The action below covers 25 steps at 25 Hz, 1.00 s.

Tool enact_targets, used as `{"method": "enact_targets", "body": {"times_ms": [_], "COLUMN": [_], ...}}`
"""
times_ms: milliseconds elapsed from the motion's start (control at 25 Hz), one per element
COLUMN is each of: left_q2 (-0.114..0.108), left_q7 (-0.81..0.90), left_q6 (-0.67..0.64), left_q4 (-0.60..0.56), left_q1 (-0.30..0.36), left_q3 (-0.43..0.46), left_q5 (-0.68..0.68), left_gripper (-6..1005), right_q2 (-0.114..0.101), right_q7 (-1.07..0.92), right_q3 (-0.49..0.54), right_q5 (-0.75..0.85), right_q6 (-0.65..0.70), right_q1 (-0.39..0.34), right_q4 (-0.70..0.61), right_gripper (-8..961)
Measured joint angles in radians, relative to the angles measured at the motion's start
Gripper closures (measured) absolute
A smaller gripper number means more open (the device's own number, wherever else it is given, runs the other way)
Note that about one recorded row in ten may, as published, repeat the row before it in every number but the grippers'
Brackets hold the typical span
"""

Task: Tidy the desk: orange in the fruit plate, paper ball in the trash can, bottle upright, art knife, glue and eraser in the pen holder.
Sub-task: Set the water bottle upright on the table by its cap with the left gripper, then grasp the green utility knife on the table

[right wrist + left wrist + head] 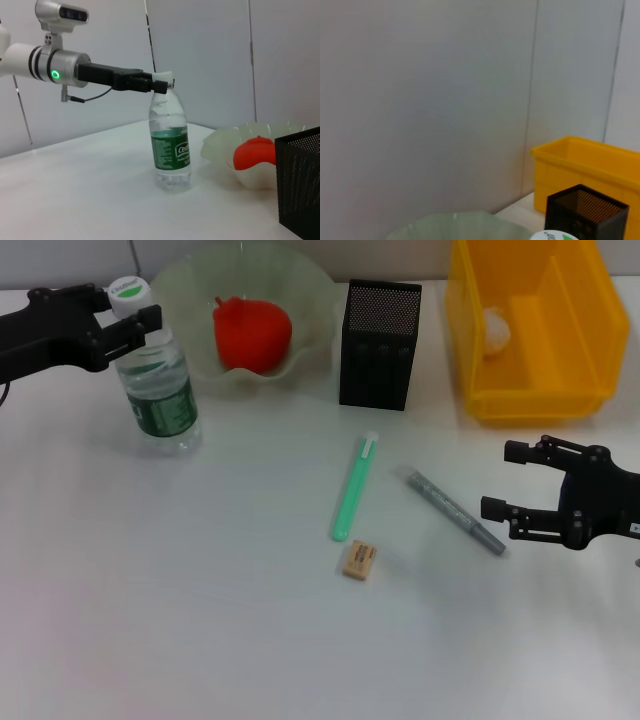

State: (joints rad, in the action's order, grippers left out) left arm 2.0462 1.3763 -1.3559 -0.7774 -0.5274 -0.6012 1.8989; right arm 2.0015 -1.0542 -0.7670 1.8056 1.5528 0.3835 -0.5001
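The bottle (160, 380) stands upright on the table at the back left. My left gripper (122, 312) is shut around its neck just under the white-green cap, which the right wrist view also shows on the bottle (171, 145). The orange (252, 333) lies in the fruit plate (310, 300). The paper ball (495, 328) rests inside the trash can (535, 390). A slim green glue stick (354, 487), a grey pen-shaped art knife (455, 510) and the eraser (359, 560) lie on the table in front of the pen holder (380, 343). My right gripper (498, 480) hovers open just right of the knife.
The pen holder stands between the fruit plate and the trash can along the back edge. A grey wall panel rises behind the table. In the left wrist view the trash can (590, 170) and pen holder (585, 210) show beyond the bottle cap (552, 236).
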Motion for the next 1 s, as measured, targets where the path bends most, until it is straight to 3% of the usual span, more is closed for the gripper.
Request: {"method": "enact_targets", "body": {"times_ms": [680, 1000], "left_q2": [0.012, 0.012], "left_q7": [-0.054, -0.054], "left_q6": [0.071, 0.082], "left_q4": [0.031, 0.035], "left_q1": [0.001, 0.001], "left_q3": [0.000, -0.008], "left_q5": [-0.026, -0.027], "left_gripper": [553, 424], "right_q2": [0.000, 0.000], "right_q7": [-0.003, -0.004], "right_q3": [0.006, 0.009], "right_q5": [0.000, 0.000], "right_q6": [0.003, 0.003], "right_q1": [0.000, 0.001], "right_q4": [0.000, 0.000], "right_gripper": [179, 181]}}
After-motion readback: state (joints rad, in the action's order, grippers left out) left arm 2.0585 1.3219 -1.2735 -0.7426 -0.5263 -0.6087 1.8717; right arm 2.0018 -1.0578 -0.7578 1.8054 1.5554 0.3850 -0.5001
